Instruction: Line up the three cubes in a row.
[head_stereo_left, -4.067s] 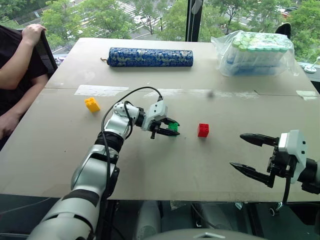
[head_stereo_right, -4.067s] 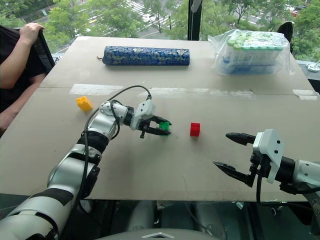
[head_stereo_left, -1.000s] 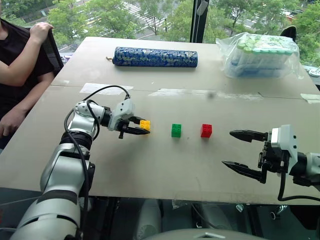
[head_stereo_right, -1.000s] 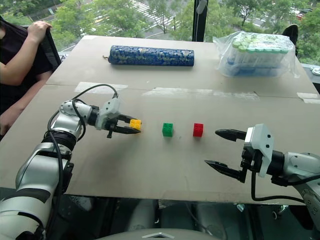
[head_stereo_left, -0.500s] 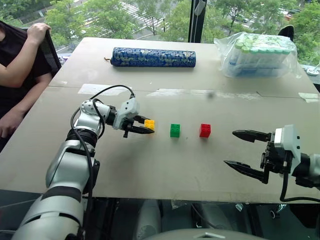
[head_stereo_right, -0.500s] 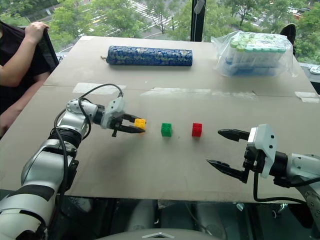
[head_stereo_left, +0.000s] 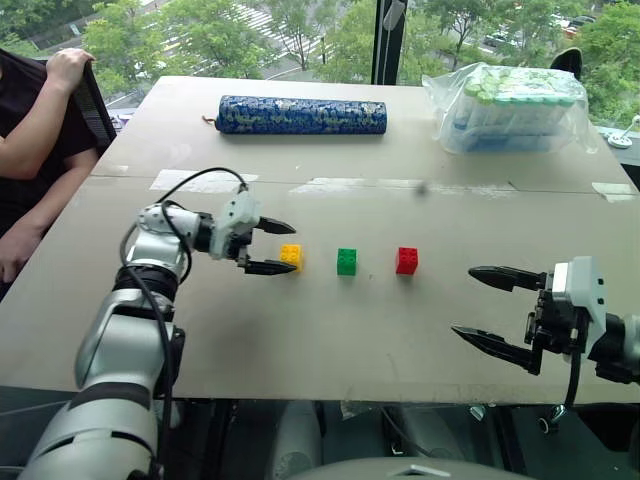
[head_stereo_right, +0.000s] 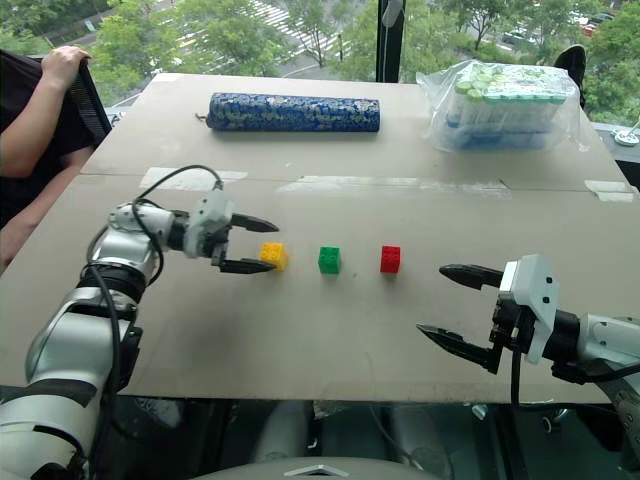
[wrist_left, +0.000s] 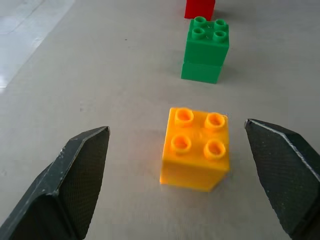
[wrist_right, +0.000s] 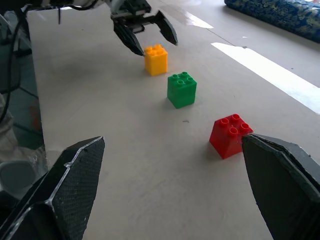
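At the far left a person's bare arm (head_stereo_left: 40, 110) is cut off by the frame edge. On the beige table (head_stereo_left: 330, 330), the left gripper (head_stereo_left: 276, 247) stands released, its black fingers spread just left of the small yellow studded plastic cube (head_stereo_left: 291, 257) without touching it; the left wrist view confirms clear gaps on both sides. To its right sit the green studded plastic cube (head_stereo_left: 347, 262) and the red studded plastic cube (head_stereo_left: 407, 260), all three in one row, evenly apart. The left wrist view crops the red one to a sliver. At the right, the right gripper (head_stereo_left: 490, 309) hangs wide open, empty, near the table's front edge.
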